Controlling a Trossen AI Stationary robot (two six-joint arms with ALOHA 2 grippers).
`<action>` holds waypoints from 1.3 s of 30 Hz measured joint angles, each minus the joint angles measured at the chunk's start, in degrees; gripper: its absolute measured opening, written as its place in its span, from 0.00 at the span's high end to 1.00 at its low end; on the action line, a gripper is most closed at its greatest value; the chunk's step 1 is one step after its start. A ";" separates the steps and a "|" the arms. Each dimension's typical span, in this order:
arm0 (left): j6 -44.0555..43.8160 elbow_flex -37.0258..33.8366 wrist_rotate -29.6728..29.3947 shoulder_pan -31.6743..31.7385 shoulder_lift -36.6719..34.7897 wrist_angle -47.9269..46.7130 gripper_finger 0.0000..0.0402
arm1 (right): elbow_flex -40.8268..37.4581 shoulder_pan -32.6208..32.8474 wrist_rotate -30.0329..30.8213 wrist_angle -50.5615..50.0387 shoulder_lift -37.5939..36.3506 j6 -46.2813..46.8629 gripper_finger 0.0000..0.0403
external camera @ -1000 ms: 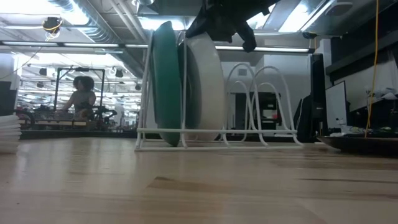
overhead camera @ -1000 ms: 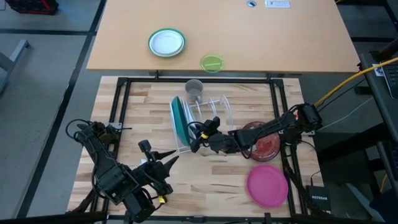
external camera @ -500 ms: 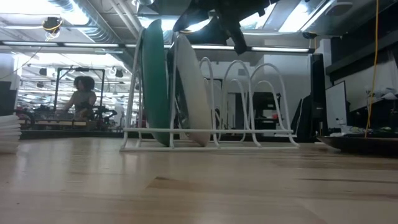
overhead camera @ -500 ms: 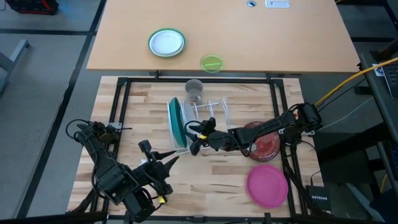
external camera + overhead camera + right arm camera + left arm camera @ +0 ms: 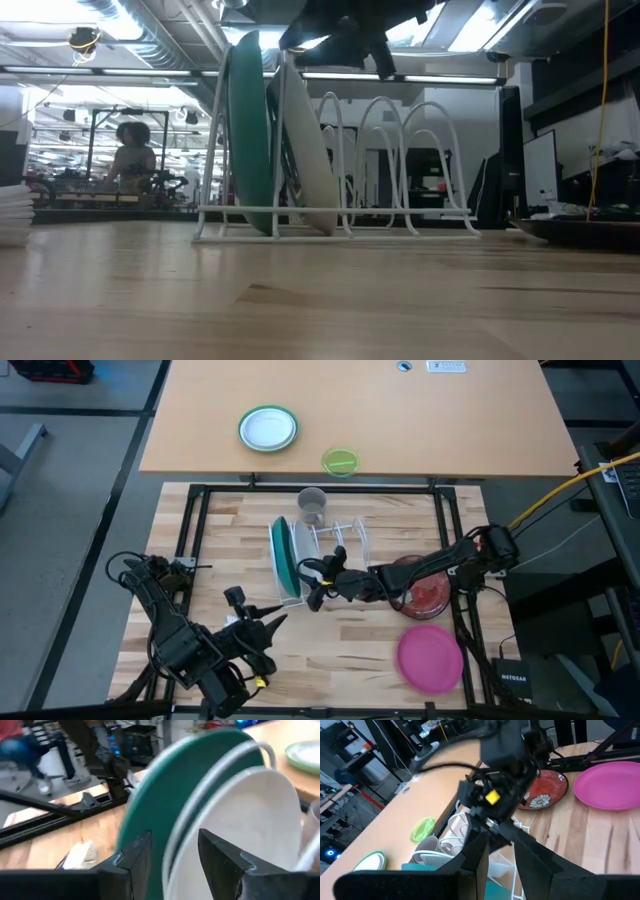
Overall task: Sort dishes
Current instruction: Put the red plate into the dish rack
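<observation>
A: The low view is backlit: ceiling strip lights [image 5: 100, 45] glare at eleven o'clock, and the rack [image 5: 335, 165] stands half in silhouette.

B: Overhead it's even and soft-shadowed. In the right wrist view, the teal-green plate [image 5: 165, 795] smears with blur.

The work surface [image 5: 230, 540] is pale butcher-block wood bordered by a black metal frame [image 5: 190, 530], with a second, smooth tan surface [image 5: 450, 420] butting against its far edge; the floor [image 5: 70, 490] around both is grey. Seen from low down, the room behind is an open workshop with exposed ceiling ducts [image 5: 150, 30] and bright strip lights [image 5: 60, 72], where a person [image 5: 130, 155] sits at a far bench. A dark monitor [image 5: 540, 170] and a hanging yellow cable [image 5: 603, 90] stand at the edge.
</observation>
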 joint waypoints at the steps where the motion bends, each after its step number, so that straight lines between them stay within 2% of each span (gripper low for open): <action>1: 0.01 0.00 0.50 0.00 0.00 0.01 0.79 | 0.00 0.00 -0.77 0.06 -0.43 -1.37 0.59; 11: 1.06 0.00 1.49 -0.07 0.00 -0.03 0.79 | 0.00 0.02 -5.99 -9.17 -8.51 -11.99 0.59; 23: -2.19 0.00 1.49 -0.03 0.00 0.07 0.79 | 0.02 3.48 -24.72 -30.88 -21.80 -23.90 0.59; 25: -3.55 0.00 1.49 0.02 0.00 0.13 0.79 | 0.02 4.63 -25.27 -35.44 -23.81 -24.93 0.59; 28: -3.97 0.00 1.49 0.04 0.00 0.17 0.79 | 0.02 6.39 -22.32 -43.52 -26.67 -25.60 0.59; 33: -4.72 0.00 1.47 0.13 0.00 0.37 0.79 | 0.02 8.73 -14.45 -58.80 -29.94 -18.14 0.59; 39: -7.01 0.00 1.43 0.77 0.34 0.67 0.79 | -1.19 12.90 -14.02 -70.62 -29.27 -0.02 0.59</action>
